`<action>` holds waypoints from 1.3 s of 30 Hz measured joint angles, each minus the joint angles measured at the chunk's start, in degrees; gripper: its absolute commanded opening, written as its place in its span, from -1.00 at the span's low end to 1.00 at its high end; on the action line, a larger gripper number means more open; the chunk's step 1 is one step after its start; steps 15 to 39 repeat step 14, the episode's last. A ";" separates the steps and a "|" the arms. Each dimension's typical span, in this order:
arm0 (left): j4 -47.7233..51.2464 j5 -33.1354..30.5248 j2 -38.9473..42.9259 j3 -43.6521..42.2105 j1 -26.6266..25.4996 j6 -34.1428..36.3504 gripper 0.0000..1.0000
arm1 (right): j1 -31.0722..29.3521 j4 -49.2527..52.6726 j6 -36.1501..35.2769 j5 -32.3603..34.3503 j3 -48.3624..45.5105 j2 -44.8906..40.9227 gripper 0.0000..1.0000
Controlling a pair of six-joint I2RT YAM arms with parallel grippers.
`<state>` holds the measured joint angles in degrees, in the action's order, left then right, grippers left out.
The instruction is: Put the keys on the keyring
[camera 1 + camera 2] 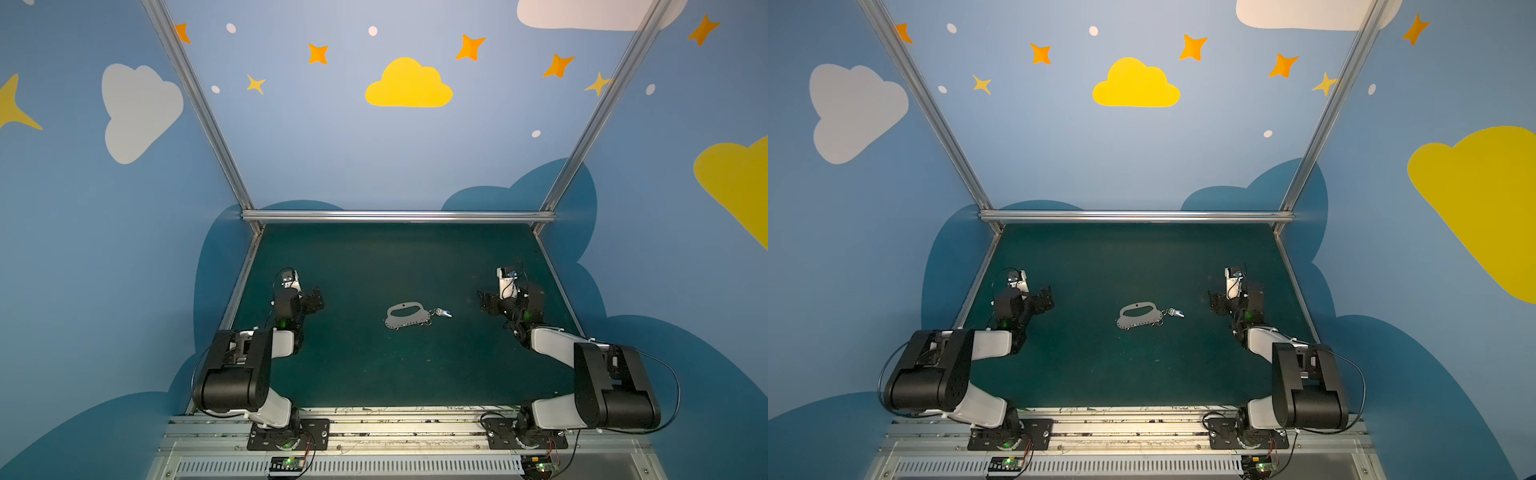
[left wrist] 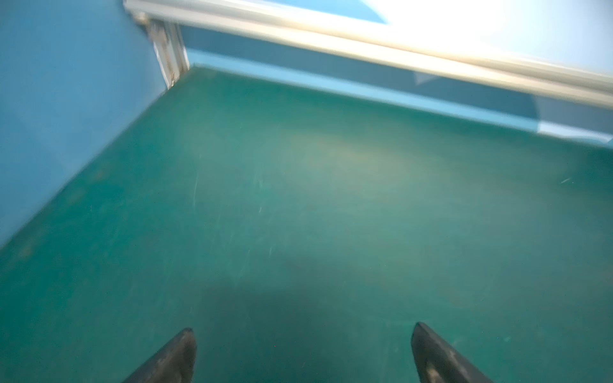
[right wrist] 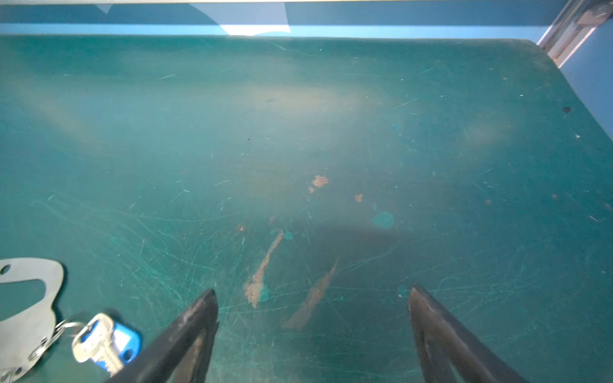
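The keyring (image 1: 406, 316) (image 1: 1139, 316), a flat grey handbag-shaped plate with a slot, lies mid-table on the green mat in both top views. The keys (image 1: 444, 312) (image 1: 1177, 312), a small silver key with a blue head, rest just off its right end. In the right wrist view a small wire ring runs between the keys (image 3: 102, 341) and the keyring (image 3: 23, 308). My left gripper (image 1: 316, 297) (image 1: 1046, 297) (image 2: 303, 326) hovers open at the left, far from both. My right gripper (image 1: 484, 300) (image 1: 1214, 301) (image 3: 313, 290) stands open to the right of the keys, empty.
The scratched green mat (image 1: 395, 257) is bounded by an aluminium rail at the back (image 1: 399, 216) and blue walls on both sides. The arm bases sit on a metal rail along the front edge (image 1: 407, 419).
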<state>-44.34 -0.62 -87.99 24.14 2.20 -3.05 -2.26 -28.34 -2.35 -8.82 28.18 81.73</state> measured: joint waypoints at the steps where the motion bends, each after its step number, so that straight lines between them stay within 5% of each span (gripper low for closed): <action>1: 0.17 0.15 0.07 0.04 -0.02 0.13 1.00 | -0.02 0.28 0.13 0.04 0.00 0.02 0.77; 39: 1.75 0.37 0.09 0.02 -0.39 0.90 1.00 | 0.09 1.22 0.63 0.55 0.00 0.35 0.77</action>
